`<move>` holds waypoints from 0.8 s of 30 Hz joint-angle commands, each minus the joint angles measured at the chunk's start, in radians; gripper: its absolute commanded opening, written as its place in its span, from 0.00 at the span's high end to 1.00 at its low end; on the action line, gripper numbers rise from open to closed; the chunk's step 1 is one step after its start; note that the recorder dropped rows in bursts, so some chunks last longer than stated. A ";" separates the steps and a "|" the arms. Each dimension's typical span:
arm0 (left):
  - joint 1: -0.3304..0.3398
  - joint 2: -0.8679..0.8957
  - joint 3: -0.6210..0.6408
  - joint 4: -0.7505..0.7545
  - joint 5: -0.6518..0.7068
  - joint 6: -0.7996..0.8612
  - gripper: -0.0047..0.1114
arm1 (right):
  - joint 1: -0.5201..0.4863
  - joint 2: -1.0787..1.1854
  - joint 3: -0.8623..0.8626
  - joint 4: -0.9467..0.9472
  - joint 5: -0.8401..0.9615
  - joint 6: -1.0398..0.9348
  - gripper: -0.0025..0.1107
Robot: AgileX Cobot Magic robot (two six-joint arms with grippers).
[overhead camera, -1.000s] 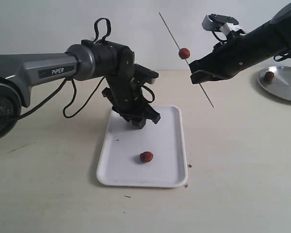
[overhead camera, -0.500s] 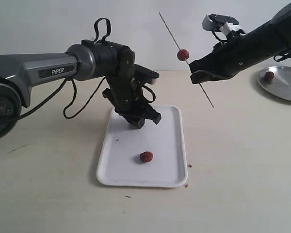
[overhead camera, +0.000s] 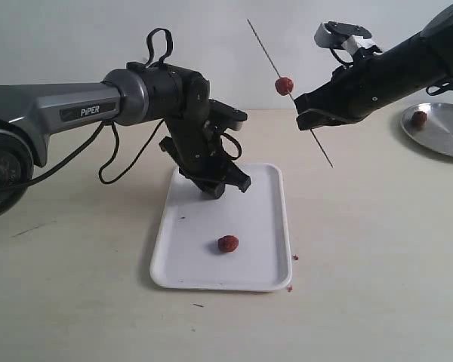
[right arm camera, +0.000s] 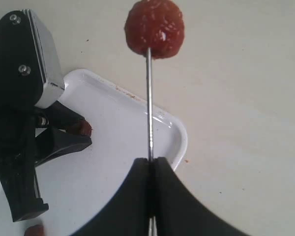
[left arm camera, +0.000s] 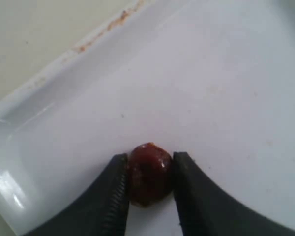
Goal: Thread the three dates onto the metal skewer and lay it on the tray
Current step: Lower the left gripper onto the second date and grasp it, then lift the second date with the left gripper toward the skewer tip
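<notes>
Exterior view: off my arms, a little above the desk [overhead camera: 377, 264], facing the wall [overhead camera: 75, 30]; far enough back to hold the whole tray [overhead camera: 257, 219].
Left wrist view: very close over the tray floor, looking down past my left pincer [left arm camera: 150, 164].
Right wrist view: higher, looking along my right pincer [right arm camera: 150, 163] and the skewer [right arm camera: 148, 98].
Shared: tray in all three; the date [left arm camera: 147, 179] at my left pincer in both wrist views.

Tray [overhead camera: 189, 260]: centre frame.
Loose date [overhead camera: 228, 243]: on tray, lower middle.
Gripped date [left arm camera: 147, 173]: over tray's upper part.
Skewer [overhead camera: 264, 47]: upper right of tray, carrying skewered date [overhead camera: 285, 85].
Plate [overhead camera: 449, 143]: right edge.
</notes>
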 commanded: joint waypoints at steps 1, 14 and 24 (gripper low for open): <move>0.002 0.012 0.005 0.013 0.002 -0.008 0.70 | -0.005 -0.012 -0.002 0.010 -0.005 -0.007 0.98; 0.002 0.012 0.005 0.001 0.013 -0.008 0.75 | -0.005 -0.012 -0.002 0.010 -0.005 -0.007 0.98; 0.125 -0.111 0.005 -0.518 0.075 0.213 0.75 | -0.005 -0.012 -0.002 0.003 0.046 -0.051 0.98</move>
